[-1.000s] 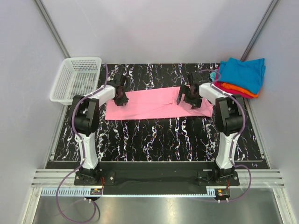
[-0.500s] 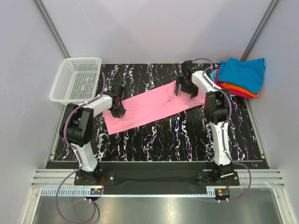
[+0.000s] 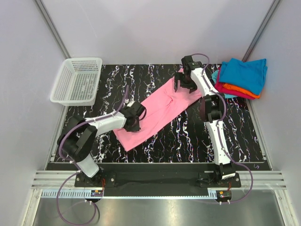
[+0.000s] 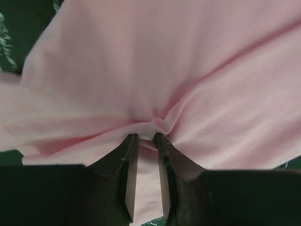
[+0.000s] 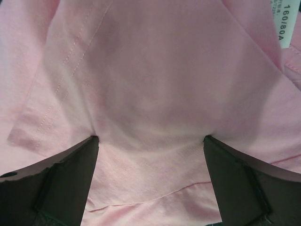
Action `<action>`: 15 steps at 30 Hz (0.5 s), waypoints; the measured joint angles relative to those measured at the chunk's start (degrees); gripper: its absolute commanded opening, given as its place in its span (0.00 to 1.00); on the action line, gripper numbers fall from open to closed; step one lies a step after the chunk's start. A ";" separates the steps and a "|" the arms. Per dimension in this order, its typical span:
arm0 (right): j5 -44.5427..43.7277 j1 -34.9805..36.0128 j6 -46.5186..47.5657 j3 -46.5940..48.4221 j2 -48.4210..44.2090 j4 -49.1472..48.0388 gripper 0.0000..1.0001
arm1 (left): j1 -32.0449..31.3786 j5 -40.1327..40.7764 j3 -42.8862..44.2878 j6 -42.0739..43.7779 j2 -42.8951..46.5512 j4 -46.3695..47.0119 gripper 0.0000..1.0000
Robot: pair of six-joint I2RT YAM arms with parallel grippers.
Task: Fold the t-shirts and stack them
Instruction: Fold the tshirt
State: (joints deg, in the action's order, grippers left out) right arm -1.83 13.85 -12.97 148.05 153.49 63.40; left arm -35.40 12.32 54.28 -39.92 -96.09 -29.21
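**Item 1. Pink t-shirt** (image 3: 157,110): folded to a long band and lying flat and slantwise on the black marbled tabletop (image 3: 188,146). One end is near-left, the other far-right. The slant suggests the band is being turned for its next fold, which is judged not yet made.

**Item 2. Left end effector** (image 3: 133,121): at the band's near-left end. Its fingers are almost pressed together, pinching a small ridge of pink cloth. The likely purpose is to keep hold of that end for dragging or lifting.

**Item 3. Right end effector** (image 3: 184,85): over the far-right end, jaws spread wide and gripping nothing. It is probably placed to pin or take that end.

**Item 4. Stack of folded t-shirts** (image 3: 242,75): at the far-right edge, with teal-blue on top and orange and magenta beneath. It is the presumed destination.

**Item 5. White mesh basket** (image 3: 59,82): far left, well apart from the cloth.

**View notes.**
- Only the top view gives the band's lie, the stack and the basket.
- Only the left wrist view shows the creases fanning out from the pinch, which confirms the grip.
- Only the right wrist view shows the white neck label (image 5: 284,23) and a stitched seam, so the collar end lies far-right.
- Whether the right end effector's pads touch the cloth cannot be told.
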 measured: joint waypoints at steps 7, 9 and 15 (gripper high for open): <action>6.51 -0.66 1.27 2.89 1.31 -0.46 1.00 | -11.72 -3.15 -0.66 1.57 0.17 2.03 0.24; 7.93 -0.68 1.42 2.91 1.31 -0.68 1.00 | -15.26 -6.14 0.07 1.95 -0.63 2.75 0.24; 10.40 -0.68 1.86 2.91 1.31 -1.01 1.00 | -20.98 -15.10 0.59 0.90 -2.36 6.16 0.22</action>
State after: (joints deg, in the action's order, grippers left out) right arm 8.58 13.17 -11.11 150.95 154.80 62.39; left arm -56.38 -2.79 54.87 -39.03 -98.45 -23.05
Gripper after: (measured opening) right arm 0.994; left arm 0.232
